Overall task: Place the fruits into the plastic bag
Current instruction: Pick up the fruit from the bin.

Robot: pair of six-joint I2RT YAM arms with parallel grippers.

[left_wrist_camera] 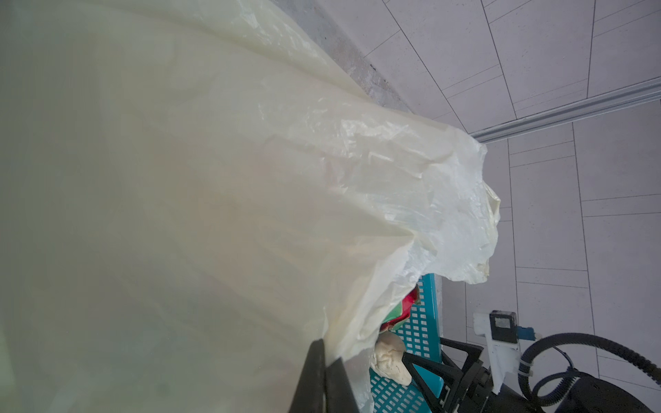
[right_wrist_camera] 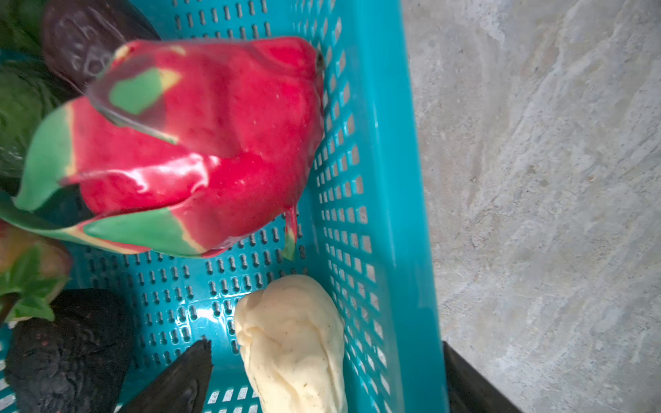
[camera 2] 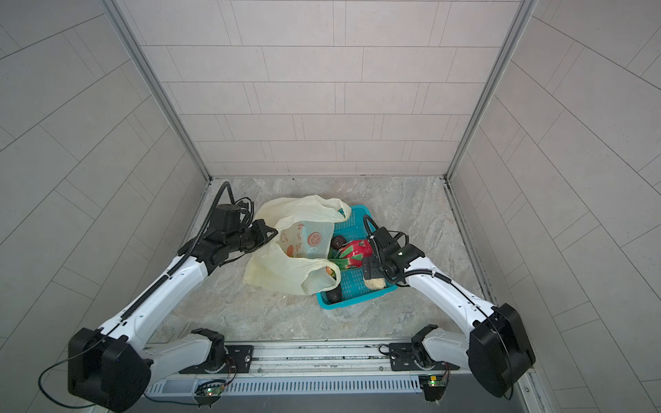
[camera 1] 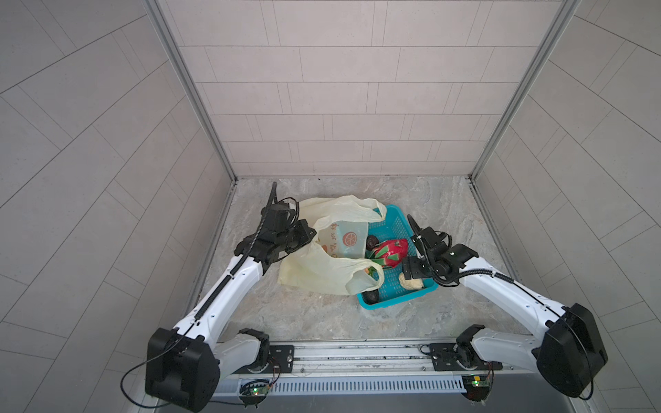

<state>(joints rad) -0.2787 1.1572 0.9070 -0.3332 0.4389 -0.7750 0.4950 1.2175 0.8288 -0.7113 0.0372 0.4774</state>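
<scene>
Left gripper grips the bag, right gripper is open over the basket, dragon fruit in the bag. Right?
No: the dragon fruit lies in the basket, not the bag; the right wrist view shows it. The left gripper grips the bag, the right gripper is open over the basket.

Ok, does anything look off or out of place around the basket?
One thing: the right gripper hangs open with one finger inside the teal basket and the other outside its wall, so the wall sits between the jaws beside the cream lump. Nothing looks spilled or damaged.
</scene>
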